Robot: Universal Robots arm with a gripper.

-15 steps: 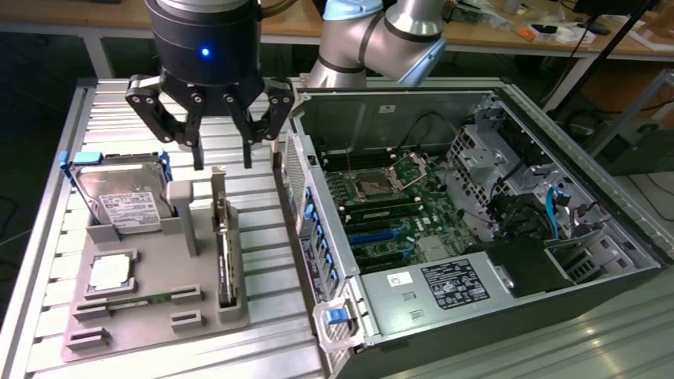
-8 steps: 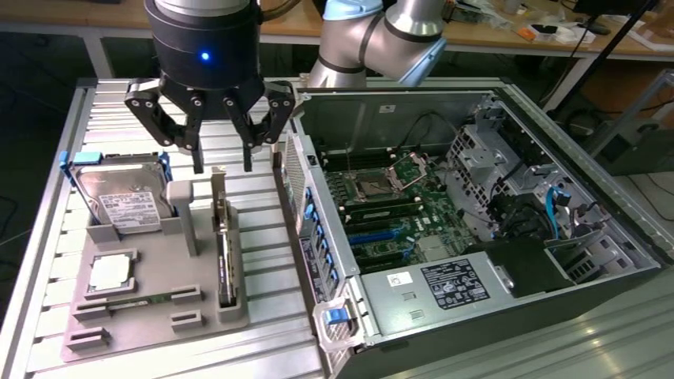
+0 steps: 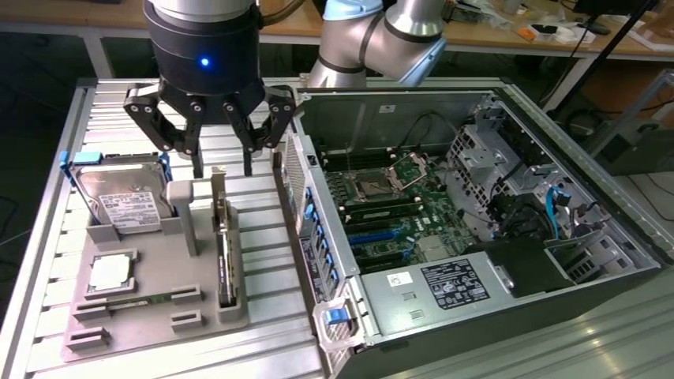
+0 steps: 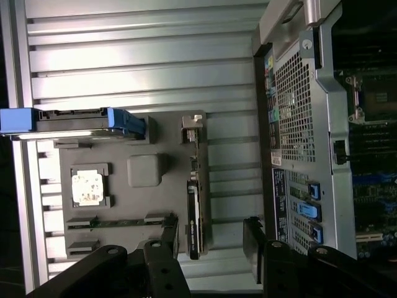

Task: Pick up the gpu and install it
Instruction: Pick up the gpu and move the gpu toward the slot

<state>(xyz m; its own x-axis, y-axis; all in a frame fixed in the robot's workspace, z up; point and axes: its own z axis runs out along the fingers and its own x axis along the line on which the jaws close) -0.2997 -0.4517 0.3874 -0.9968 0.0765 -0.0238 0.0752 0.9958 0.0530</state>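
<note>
- Exterior view, gpu (image 3: 223, 245): you see it standing on its long edge in a slot of the grey holder tray (image 3: 147, 335), untouched. In the wrist view the gpu (image 4: 193, 214) reads as a thin dark strip, with its metal bracket at the end beside the hard drive (image 4: 74, 121).
- Pincer (image 3: 222, 160): spread wide and holding nothing, it hangs above the card and apart from it. In the wrist view the pincer (image 4: 212, 226) has one finger on each side of the card's line.
- Tray neighbours: the hard drive (image 3: 121, 197), a processor (image 3: 110, 272) and a memory stick (image 3: 137, 300) sit in their own recesses, apart from the card.
- Counter (image 3: 189, 367): its ribbed metal surface carries the tray and, just beside it, the open computer case (image 3: 474, 316).
- Motherboard (image 3: 390, 205): as far as you can see, no card is seated on it.
- Progress, as a judgement: you are at the approach. Nothing has been grasped, so both the pick-up and the installation remain.
</note>
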